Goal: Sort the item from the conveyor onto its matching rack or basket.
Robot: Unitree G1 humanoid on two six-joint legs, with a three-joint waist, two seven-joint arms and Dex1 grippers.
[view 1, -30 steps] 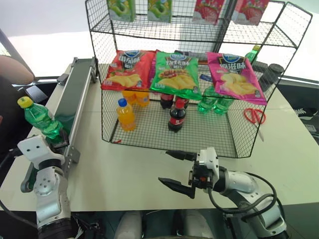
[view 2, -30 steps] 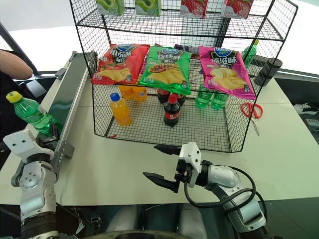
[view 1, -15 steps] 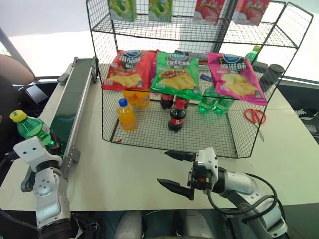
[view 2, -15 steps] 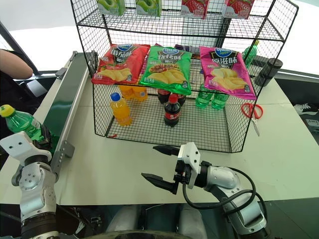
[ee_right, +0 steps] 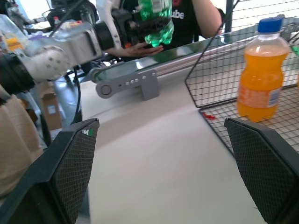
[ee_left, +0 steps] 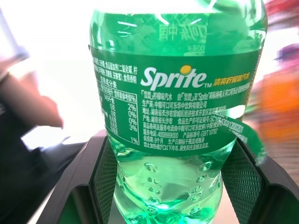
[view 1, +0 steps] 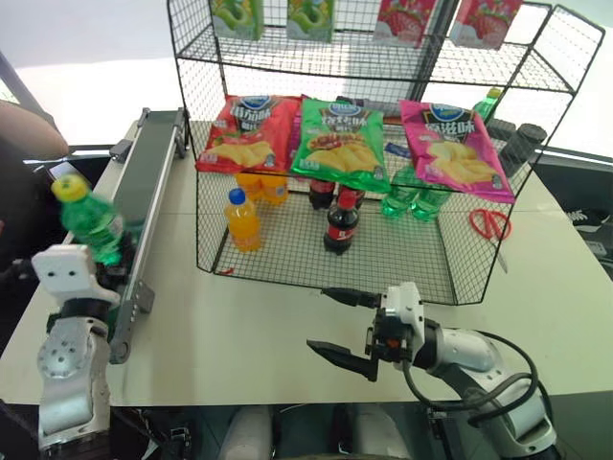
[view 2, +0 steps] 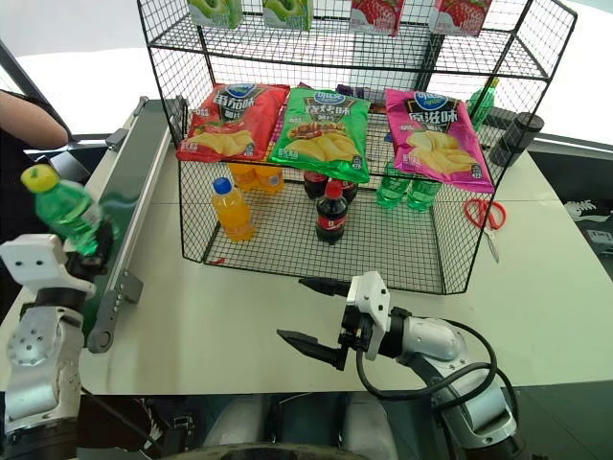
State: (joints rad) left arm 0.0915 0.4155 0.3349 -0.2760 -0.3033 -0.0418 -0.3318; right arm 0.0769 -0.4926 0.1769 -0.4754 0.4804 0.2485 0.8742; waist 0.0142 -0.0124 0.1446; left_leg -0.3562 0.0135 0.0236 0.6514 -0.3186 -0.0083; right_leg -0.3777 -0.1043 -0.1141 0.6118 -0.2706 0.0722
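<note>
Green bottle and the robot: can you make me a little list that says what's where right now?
Green bottle: yellow cap, tilted, gripped in the left pincer beside the conveyor
Right pincer: open, holding nothing, over the table
Rack: black wire; bottom tier has orange, cola and green bottles
Chip bags: red, green and pink, hanging on the rack's front
Scissors: red handles, on the table right of the rack

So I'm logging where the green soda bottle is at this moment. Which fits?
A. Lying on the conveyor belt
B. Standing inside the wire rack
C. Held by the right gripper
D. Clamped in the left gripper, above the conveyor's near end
D: the left gripper is shut on the green soda bottle, lifted by the conveyor; the right gripper stands open and empty.
</note>
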